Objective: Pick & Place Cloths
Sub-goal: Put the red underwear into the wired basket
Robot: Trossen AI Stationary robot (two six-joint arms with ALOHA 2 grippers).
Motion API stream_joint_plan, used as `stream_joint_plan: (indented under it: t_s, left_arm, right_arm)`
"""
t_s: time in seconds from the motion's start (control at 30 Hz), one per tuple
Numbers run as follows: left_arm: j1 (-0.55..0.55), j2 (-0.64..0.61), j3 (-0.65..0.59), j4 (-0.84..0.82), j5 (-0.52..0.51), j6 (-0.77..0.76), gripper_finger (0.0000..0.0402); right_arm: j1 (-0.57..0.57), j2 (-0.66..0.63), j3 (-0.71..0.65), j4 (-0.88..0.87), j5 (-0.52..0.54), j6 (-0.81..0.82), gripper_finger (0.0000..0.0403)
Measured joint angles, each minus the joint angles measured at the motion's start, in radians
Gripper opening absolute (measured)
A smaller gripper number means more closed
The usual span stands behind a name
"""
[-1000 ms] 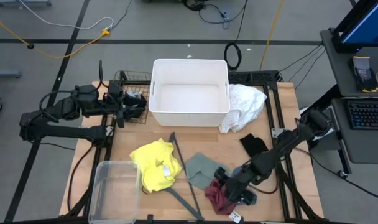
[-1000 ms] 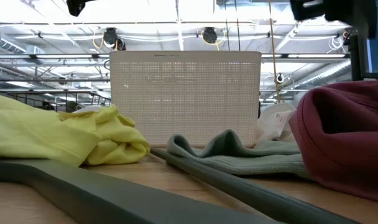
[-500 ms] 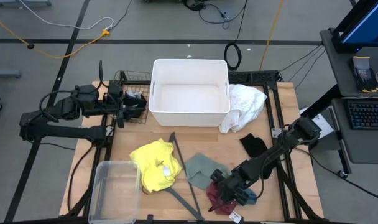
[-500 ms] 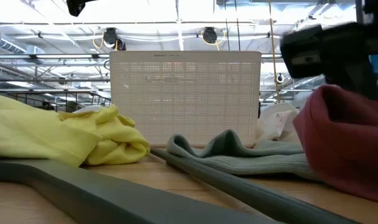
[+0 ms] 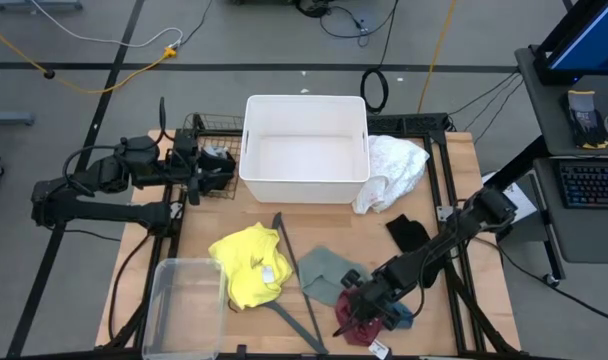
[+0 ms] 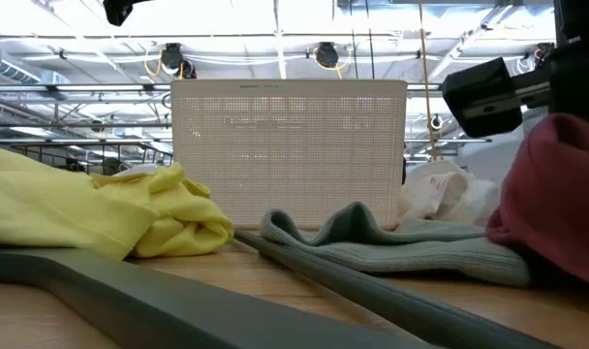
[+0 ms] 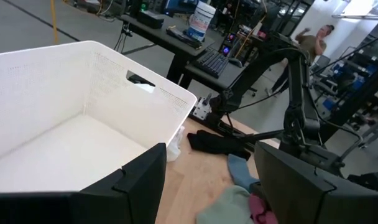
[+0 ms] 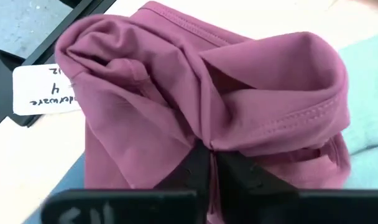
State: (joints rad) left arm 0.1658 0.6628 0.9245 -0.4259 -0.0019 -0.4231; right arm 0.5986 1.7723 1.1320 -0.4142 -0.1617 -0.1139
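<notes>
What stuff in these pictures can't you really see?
- Teal cloth, high view: mostly hidden under the right arm and the maroon cloth.
- Label, right wrist view: its writing is upside down and partly covered by the maroon cloth.
- Maroon cloth, low view: cut off by the picture's right edge.
- Clear plastic bin, high view: its near end runs off the bottom edge.

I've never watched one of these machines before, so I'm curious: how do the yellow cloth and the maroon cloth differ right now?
The yellow cloth lies loose on the table, touched by neither arm; the maroon cloth is pinched in the right gripper, whose fingers are shut on a fold. The yellow one spreads wider; the maroon one is bunched into a small heap. Both are soft, crumpled fabric near the table's front edge.
</notes>
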Motion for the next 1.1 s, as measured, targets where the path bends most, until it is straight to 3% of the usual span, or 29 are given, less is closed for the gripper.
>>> stream_joint_plan:
  t_s: [0.23,0.5,0.83,1.1]
  left_arm:
    - [0.0,0.0,0.0,0.002,0.001,-0.031,0.0248]
    - [0.0,0.0,0.0,0.008,0.003,-0.14,0.0248]
    - [-0.002,0.02,0.0,0.012,0.055,-0.176,0.0248]
    - [-0.003,0.056,0.0,0.012,0.054,-0.191,0.0248]
  right_arm:
    - [-0.029,-0.083,0.0,-0.063,0.001,0.02,0.0005]
    - [-0.111,-0.282,0.0,-0.07,0.005,0.024,0.0003]
    - [-0.208,-0.536,0.0,0.163,-0.001,0.114,0.0001]
    - [-0.254,-0.653,0.0,0.369,-0.057,0.155,0.0001]
